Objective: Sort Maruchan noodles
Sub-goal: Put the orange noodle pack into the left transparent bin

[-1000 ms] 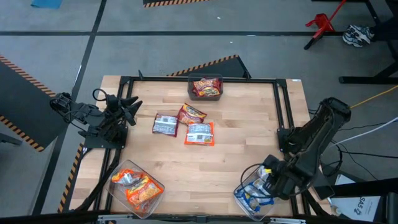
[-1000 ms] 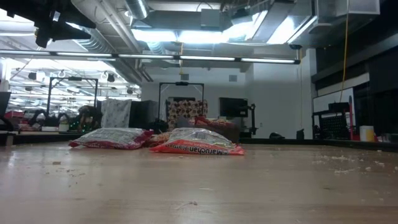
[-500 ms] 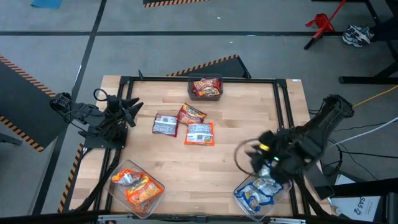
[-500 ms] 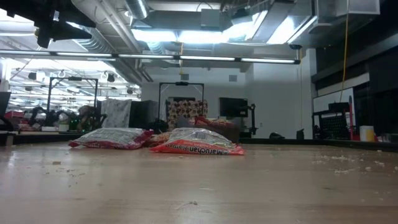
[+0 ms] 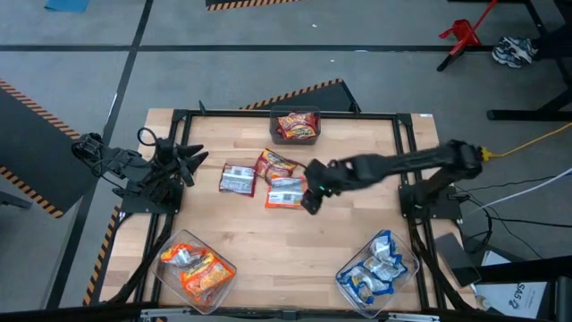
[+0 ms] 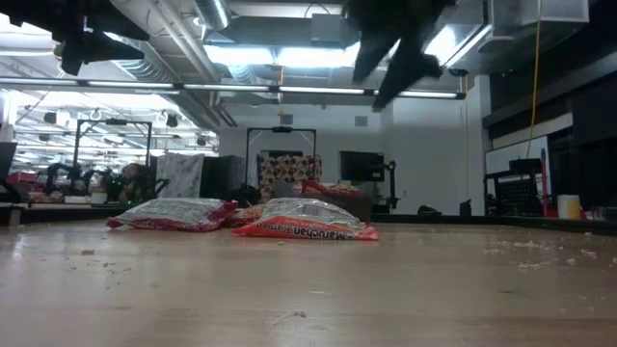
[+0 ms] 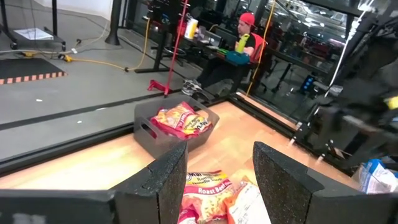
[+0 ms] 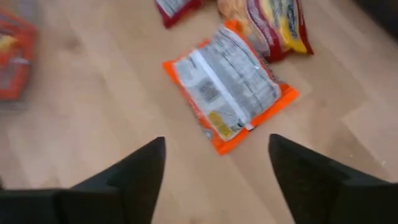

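The right claw [image 5: 310, 192] now hangs over the middle of the counter [image 5: 357, 224], just right of the orange-and-silver packet [image 5: 287, 192], with its arm stretched in from the right edge of the high view; a second ago it was down at the lower right, over the clear bin [image 5: 377, 275] of blue-and-white packets [image 5: 380, 266], and half a second ago it had lifted to just above that bin. Its fingers [image 8: 134, 177] stand apart and hold nothing, wider than they were a second ago, and the right wrist view looks down between them at the orange-and-silver packet [image 8: 229, 86] lying flat on the wood. In the low view the right claw [image 6: 390, 53] shows as a dark shape at the top centre, where the earlier frames had only ceiling. The loose noodles have not shifted: a silver-and-red packet [image 5: 238, 180] at centre left, a red-orange packet [image 5: 276, 164] beside it, and the orange-and-silver one just below, the last two touching. The bin at top centre [image 5: 296, 126] holds red-orange packets as before, and the bin at lower left [image 5: 197, 266] holds orange ones. The left claw [image 5: 189, 159] waits at the left edge of the counter, fingers [image 7: 169, 180] spread with nothing between them, in nearly the same place as before. In the left wrist view a person sits in the room beyond the counter
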### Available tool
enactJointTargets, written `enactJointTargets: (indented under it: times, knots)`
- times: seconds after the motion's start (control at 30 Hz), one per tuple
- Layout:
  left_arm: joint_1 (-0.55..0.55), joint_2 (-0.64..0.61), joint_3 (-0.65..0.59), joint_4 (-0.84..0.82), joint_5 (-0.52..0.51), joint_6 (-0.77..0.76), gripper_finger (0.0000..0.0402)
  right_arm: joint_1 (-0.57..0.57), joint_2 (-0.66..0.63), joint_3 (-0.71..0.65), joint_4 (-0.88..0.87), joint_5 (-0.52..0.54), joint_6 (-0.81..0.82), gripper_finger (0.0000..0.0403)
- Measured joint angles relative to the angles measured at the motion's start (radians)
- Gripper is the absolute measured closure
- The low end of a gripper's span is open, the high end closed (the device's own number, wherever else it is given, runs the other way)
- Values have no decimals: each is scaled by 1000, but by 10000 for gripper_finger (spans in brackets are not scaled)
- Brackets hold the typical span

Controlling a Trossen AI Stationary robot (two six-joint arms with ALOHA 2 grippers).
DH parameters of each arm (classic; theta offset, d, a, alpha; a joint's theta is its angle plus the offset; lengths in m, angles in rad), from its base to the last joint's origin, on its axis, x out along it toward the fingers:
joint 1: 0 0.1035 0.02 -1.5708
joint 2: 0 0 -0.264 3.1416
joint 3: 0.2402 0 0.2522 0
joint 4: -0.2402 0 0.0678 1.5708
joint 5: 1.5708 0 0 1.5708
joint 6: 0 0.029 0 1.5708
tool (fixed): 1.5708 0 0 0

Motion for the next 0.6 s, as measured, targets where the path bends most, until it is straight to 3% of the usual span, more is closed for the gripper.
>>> enactJointTargets:
  times: [0.33,0.6]
  knots:
    - [0,0,0,-76,34,0,225,-148,245,-1,82,-57,-207,29]
    - [0,-2,0,-111,35,-1,225,-217,361,-1,154,-51,-328,4]
